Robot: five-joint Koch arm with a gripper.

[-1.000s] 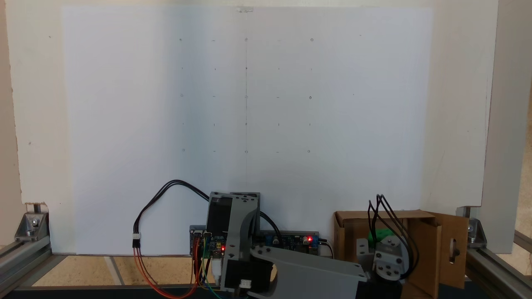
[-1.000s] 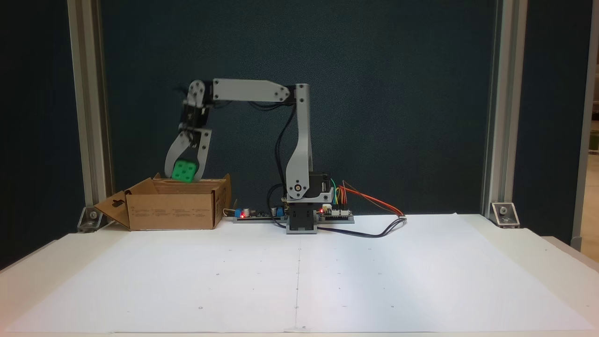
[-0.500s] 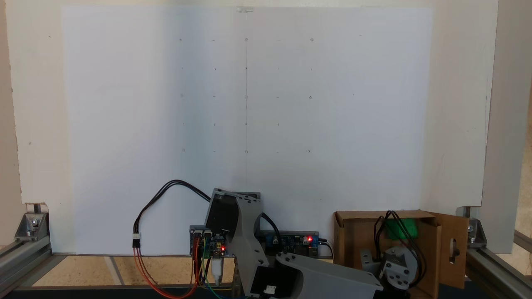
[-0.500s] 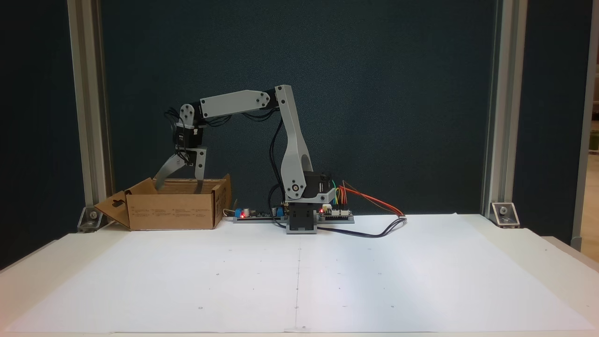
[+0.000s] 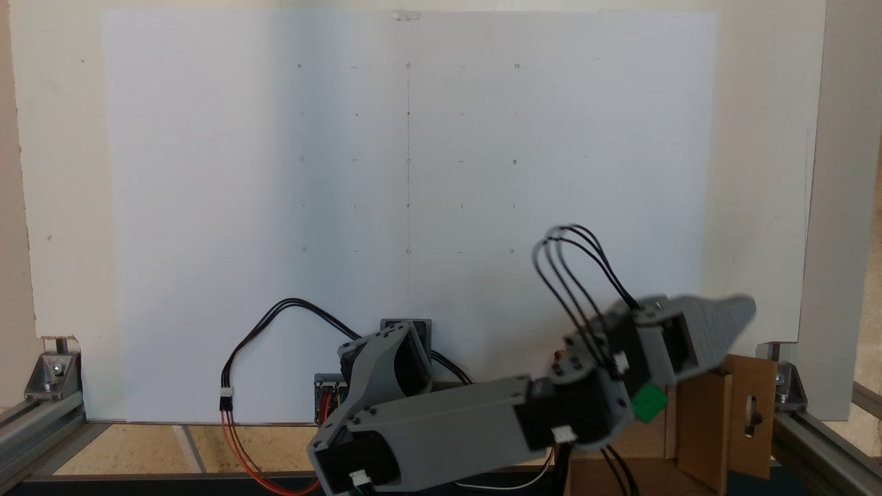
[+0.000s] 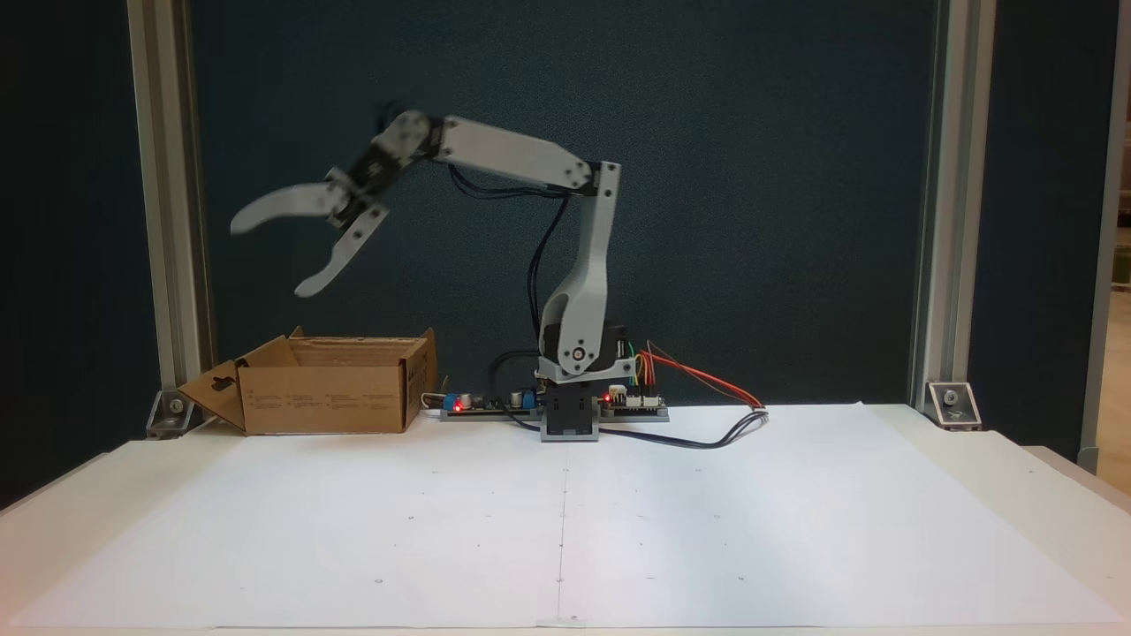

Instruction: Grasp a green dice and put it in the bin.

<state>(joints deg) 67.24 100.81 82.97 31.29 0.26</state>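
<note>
The green dice [image 5: 649, 404] lies inside the bin [image 5: 752, 413], partly covered by the arm's wrist in that fixed view. From the front, the bin [image 6: 327, 394] is a brown cardboard box with flaps at the table's back left, and its wall hides the dice. My gripper [image 6: 270, 259] hangs well above the box's left half, tilted to the left, open and with nothing in it. From the view behind the arm, one grey finger [image 5: 716, 320] juts to the right above the box.
A white paper sheet [image 6: 565, 521] with small dot marks covers the table. Circuit boards [image 6: 482, 403] and looping cables [image 6: 707, 433] sit by the arm's base. Aluminium frame posts [image 6: 163, 221] stand behind the box and at the right.
The gripper lowered the dice into the box, opened and let it go. It has since swung up and out, open and bare, above the box.
</note>
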